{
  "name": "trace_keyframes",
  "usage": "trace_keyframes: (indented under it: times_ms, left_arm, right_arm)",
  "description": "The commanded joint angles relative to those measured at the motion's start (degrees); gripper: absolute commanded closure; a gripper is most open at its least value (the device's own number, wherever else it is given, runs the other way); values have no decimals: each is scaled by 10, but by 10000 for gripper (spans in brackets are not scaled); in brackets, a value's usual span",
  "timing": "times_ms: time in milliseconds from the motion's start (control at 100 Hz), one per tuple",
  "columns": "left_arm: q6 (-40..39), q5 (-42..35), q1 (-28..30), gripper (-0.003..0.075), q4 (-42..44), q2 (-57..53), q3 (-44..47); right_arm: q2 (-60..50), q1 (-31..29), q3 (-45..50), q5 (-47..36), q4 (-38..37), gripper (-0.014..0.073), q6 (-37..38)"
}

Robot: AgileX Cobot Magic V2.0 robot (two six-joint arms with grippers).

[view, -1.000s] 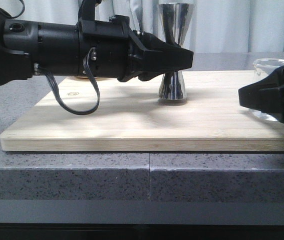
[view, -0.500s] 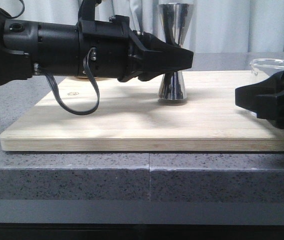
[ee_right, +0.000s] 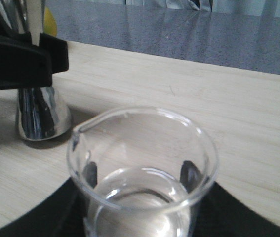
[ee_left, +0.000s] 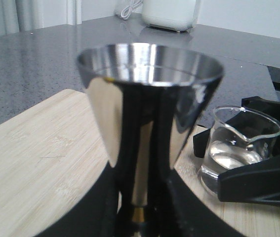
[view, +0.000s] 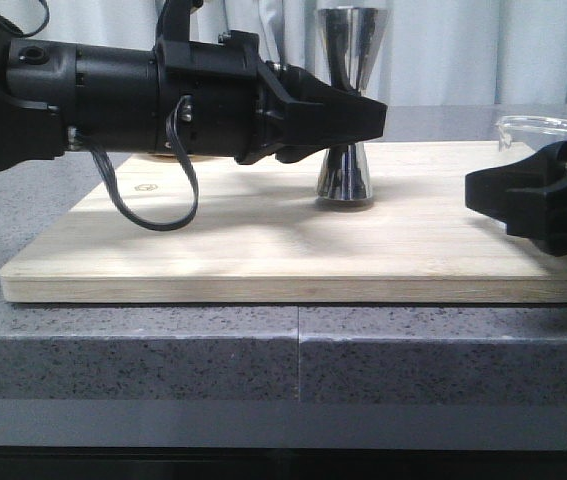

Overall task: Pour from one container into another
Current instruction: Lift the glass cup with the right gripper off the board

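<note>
The steel jigger (view: 343,100) stands upright on the wooden board (view: 263,250), its gold band (ee_left: 139,215) at the narrow waist. My left gripper (view: 368,120) reaches in from the left and is shut on that waist, one black finger on each side (ee_left: 140,217). The clear glass beaker (ee_right: 142,168) holds clear liquid, with its pour lip turned toward the jigger (ee_right: 41,116). My right gripper (view: 483,195) is shut on the beaker (view: 548,125) at the board's right end. Its fingers (ee_right: 89,173) show through the glass. The beaker's base is hidden in the front view.
The board lies on a grey speckled stone counter (view: 293,345) whose front edge is close below. A yellow lemon (ee_right: 51,22) sits beyond the jigger. A white appliance (ee_left: 172,15) stands at the counter's far back. A loose black cable (view: 153,200) hangs under the left arm.
My right gripper has shifted a little left with the beaker. The left arm and the jigger have not moved.
</note>
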Motion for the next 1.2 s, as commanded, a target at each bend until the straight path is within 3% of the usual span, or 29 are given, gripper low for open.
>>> trace_keyframes:
  times_ms: [0, 730, 1190]
  left_arm:
    - [-5, -41, 0, 741, -23, -34, -14]
    - [-5, -41, 0, 741, -17, -34, -14]
    - [-5, -41, 0, 741, -14, -34, -14]
  right_arm:
    - [-5, 1, -6, -37, 2, 373, -4]
    - [-5, 1, -18, -42, 8, 374, -5]
    - [-5, 0, -67, 7, 8, 374, -24]
